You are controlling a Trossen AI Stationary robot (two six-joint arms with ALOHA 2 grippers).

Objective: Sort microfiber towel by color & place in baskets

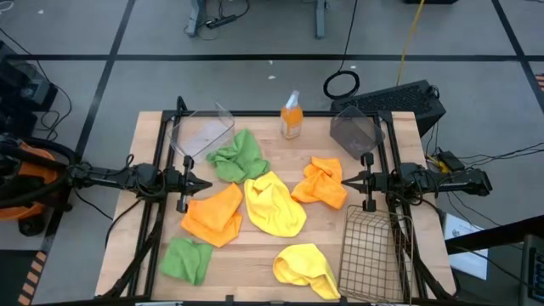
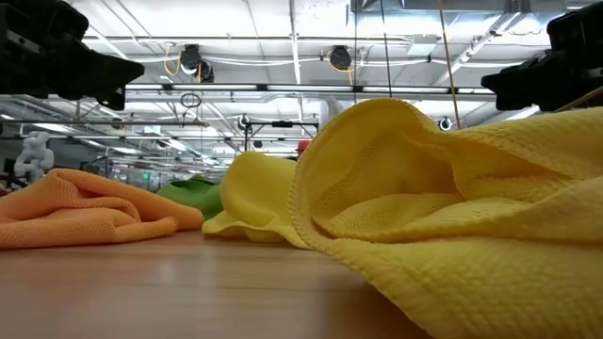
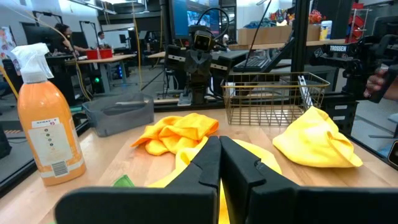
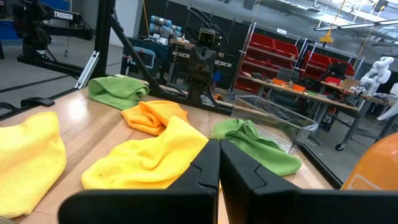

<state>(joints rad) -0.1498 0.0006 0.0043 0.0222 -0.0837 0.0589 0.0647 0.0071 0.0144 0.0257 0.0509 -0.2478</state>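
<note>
Six towels lie spread on the wooden table: green [image 1: 240,155] at the far middle, green [image 1: 187,259] at the near left, orange [image 1: 214,214] at the left, orange [image 1: 321,181] at the right, yellow [image 1: 274,204] in the middle, and yellow [image 1: 306,265] near the front. A clear basket [image 1: 202,132] stands at the far left, a dark basket [image 1: 355,132] at the far right, and a wire mesh basket [image 1: 374,246] at the near right. My left gripper [image 1: 202,184] is shut and hovers beside the left orange towel. My right gripper [image 1: 345,181] is shut and hovers at the right orange towel's edge. Both show raised in the low view.
An orange spray bottle [image 1: 291,116] with a white top stands at the far edge between the clear and dark baskets. Dark frame bars [image 1: 166,153] run along both table sides. Bare wood shows at the table's near middle. People show in the room beyond in the left wrist view.
</note>
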